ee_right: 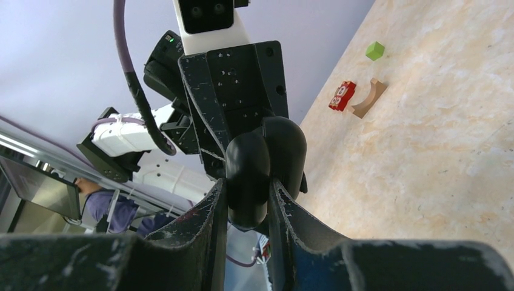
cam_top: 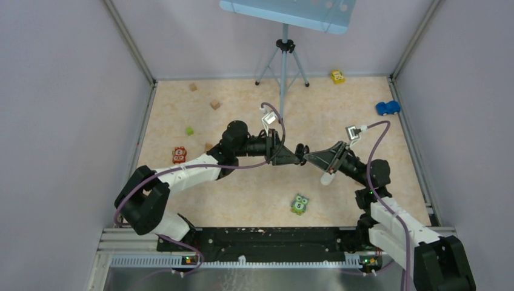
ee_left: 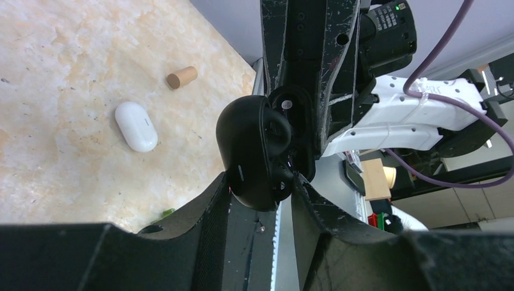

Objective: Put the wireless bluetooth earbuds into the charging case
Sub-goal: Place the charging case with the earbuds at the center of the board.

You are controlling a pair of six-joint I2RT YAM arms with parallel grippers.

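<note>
Your right fingers (cam_top: 310,157) are clamped on the black charging case (ee_left: 248,145); they hold it clear of the bench (ee_left: 54,73) at mid-frame in the top view, where the two arms meet; in the right wrist view the case sits pinched between the two fingers at centre frame.

Case lid stands open in the left wrist view; dark rounded shapes, seemingly the black earbuds (ee_left: 276,130), sit in the wells, though black on black leaves that unsure.

Your left fingers (cam_top: 295,156) stand partway apart, straddling the case's lower end from the bottom of the left wrist frame; you cannot tell whether they press on it or only flank it.

White charging case (ee_left: 136,126) lies shut on the bench, left of centre in that frame; wooden cylinder (ee_left: 182,77) lies up and to its right, apart.

Green cube (ee_right: 375,50), red block (ee_right: 342,96) and wooden arch (ee_right: 371,97) sit on the bench at upper right of the right wrist frame; block and arch just beside each other.
</note>
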